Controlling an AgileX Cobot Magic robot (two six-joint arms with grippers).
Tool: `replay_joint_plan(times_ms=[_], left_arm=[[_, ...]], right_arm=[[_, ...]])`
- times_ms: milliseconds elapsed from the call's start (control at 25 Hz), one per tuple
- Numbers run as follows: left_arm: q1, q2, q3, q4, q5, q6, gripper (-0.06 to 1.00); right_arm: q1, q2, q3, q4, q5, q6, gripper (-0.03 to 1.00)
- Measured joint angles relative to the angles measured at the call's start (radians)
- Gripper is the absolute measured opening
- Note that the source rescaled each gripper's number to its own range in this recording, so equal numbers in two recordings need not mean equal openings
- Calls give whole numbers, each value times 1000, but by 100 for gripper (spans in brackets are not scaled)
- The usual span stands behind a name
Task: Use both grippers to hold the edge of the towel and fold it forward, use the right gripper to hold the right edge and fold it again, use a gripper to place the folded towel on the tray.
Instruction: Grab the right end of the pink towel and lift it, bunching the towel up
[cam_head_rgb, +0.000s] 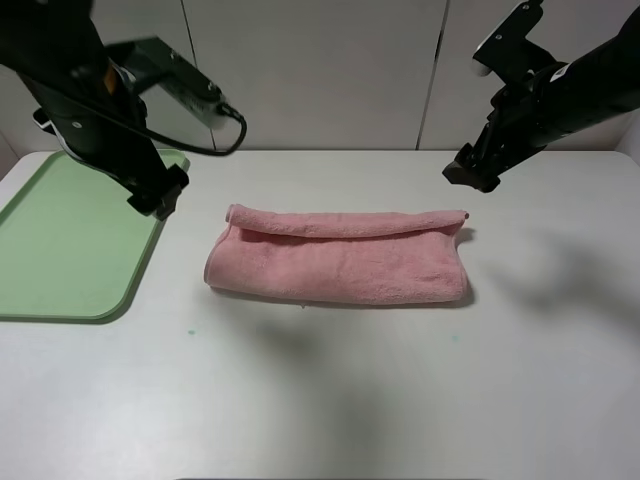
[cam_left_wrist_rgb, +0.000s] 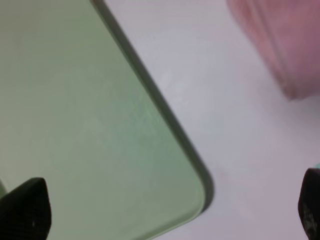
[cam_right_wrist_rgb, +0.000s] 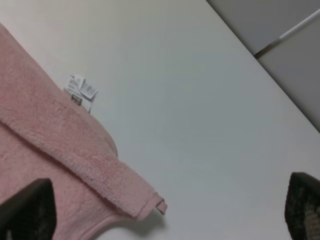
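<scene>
Bright, even, soft light fills the scene, and the white table (cam_head_rgb: 330, 400) is uniformly lit. Broad, faint shadows lie on it below the right gripper (cam_head_rgb: 472, 172) and along the towel (cam_head_rgb: 340, 265). The left wrist view is blurred throughout: the tray (cam_left_wrist_rgb: 75, 125) ahead of the left gripper (cam_left_wrist_rgb: 167, 207) has smeared edges. The right wrist view is sharper and shows the terry pile, though its fingertips (cam_right_wrist_rgb: 25, 212) are out of focus.
</scene>
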Motion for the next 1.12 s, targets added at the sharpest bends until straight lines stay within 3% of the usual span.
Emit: replay_joint_plan(times_ms=[240, 520, 640, 880, 1120], left_arm=[[-101, -210, 30, 13, 33, -112, 100], [-249, -509, 247, 125, 97, -346, 100], [-295, -663, 322, 136, 154, -401, 100], [-306, -985, 403, 125, 242, -388, 100], [-306, -1219, 481, -49, 247, -235, 100]], right_arm=[[0, -42, 0, 0, 16, 9, 100], [0, -64, 0, 1, 30, 31, 100], [0, -66, 0, 11, 32, 31, 100], [0, -72, 0, 41, 32, 31, 100], [0, -72, 0, 46, 32, 32, 100]])
